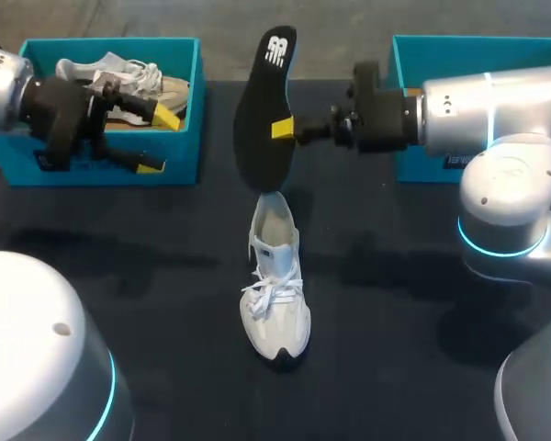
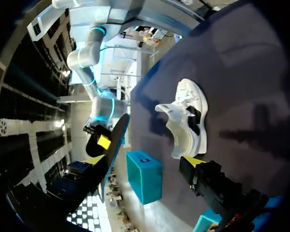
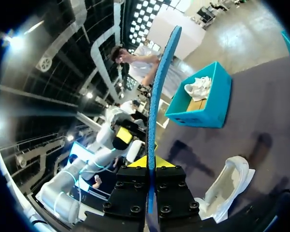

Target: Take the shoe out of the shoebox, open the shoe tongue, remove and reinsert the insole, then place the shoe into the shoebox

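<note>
My right gripper (image 1: 285, 129) is shut on a black insole (image 1: 264, 110) and holds it upright over the table, just behind the white shoe (image 1: 275, 289). The shoe stands on the dark table with its toe towards the front, its tongue pulled up and its laces loose. In the right wrist view the insole (image 3: 157, 92) shows edge-on, blue, rising from between my shut fingers (image 3: 149, 164), with the shoe (image 3: 229, 186) below and beside them. My left gripper (image 1: 158, 141) hangs open and empty in front of the left shoebox (image 1: 179, 161). One of its fingertips (image 2: 193, 162) shows near the shoe (image 2: 186, 121).
The left teal shoebox holds a second pale shoe (image 1: 119, 78). Another teal shoebox (image 1: 409, 101) stands at the back right, partly behind my right arm. White robot bases fill the front left and right corners.
</note>
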Motion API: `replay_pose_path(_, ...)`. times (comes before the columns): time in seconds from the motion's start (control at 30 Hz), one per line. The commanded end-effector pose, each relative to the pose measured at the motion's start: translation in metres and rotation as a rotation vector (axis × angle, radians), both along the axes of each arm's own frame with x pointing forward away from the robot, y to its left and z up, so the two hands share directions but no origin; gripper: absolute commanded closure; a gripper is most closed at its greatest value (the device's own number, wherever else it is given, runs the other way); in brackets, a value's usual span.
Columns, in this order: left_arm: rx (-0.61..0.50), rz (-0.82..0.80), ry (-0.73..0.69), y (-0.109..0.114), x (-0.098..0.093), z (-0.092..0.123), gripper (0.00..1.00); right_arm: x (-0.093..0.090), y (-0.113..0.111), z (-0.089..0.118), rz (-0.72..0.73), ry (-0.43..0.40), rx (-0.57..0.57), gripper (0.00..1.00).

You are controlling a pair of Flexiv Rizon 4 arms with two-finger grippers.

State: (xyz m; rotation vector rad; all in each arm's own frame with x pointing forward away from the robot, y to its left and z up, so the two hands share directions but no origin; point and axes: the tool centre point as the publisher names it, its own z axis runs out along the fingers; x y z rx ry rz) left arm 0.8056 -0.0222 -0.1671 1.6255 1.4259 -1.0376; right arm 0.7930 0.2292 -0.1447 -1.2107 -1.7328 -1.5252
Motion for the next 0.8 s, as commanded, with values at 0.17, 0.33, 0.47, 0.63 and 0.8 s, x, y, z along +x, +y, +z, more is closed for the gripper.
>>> replay_pose_path(0.17, 0.049, -0.043, -0.002, 0.0071, 0.0056, 0.0091, 0.00, 0.0042, 0.0038, 0.0006, 0.003, 0.003, -0.007, 1.00)
replay_pose_path(0.33, 0.049, -0.043, -0.002, 0.0071, 0.0056, 0.0091, 0.00, 0.0042, 0.0038, 0.0006, 0.003, 0.003, -0.007, 1.00)
replay_pose_path(0.47, 0.049, -0.043, -0.002, 0.0071, 0.0056, 0.0091, 0.00, 0.0042, 0.0038, 0.0006, 0.003, 0.003, -0.007, 1.00)
replay_pose_path(0.63, 0.049, -0.043, -0.002, 0.0071, 0.0056, 0.0091, 0.00, 0.0042, 0.0038, 0.0006, 0.003, 0.003, -0.007, 1.00)
replay_pose_path(0.8, 0.057, -0.029, -0.007, 0.0065, 0.0071, 0.0060, 0.00, 0.0052, 0.0022, -0.0029, -0.001, -0.004, 0.000, 1.00)
